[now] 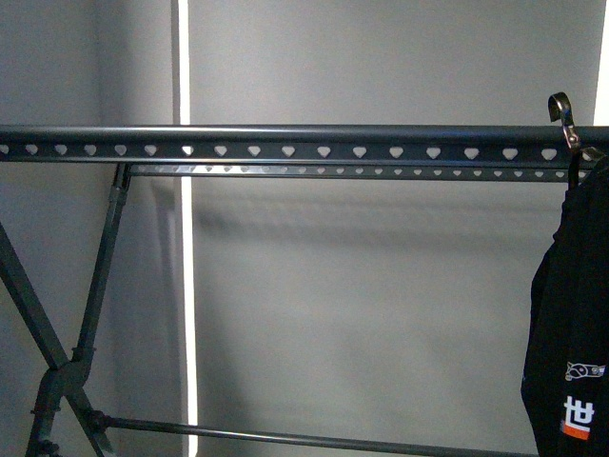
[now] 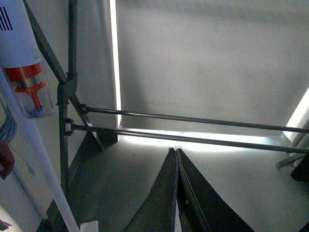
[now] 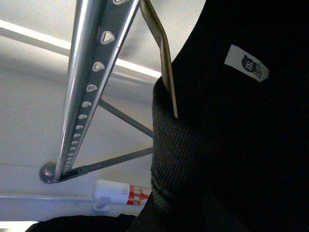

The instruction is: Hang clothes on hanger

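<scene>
the black t-shirt [image 1: 571, 333] hangs by a metal hook [image 1: 563, 119] still raised above the rack's heart-holed rail [image 1: 285, 143], seemingly nearly done, held up by the right claw, unseen, while the left claw [image 2: 176, 193] sits closed, empty.

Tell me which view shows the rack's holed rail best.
Front view: the rail spans the frame, heart holes in a row. Right wrist shows it foreshortened beside the T-shirt. Left wrist shows only legs and lower bars.

dim, soft focus | backlit wall gaps glare | black garment detail lost
</scene>
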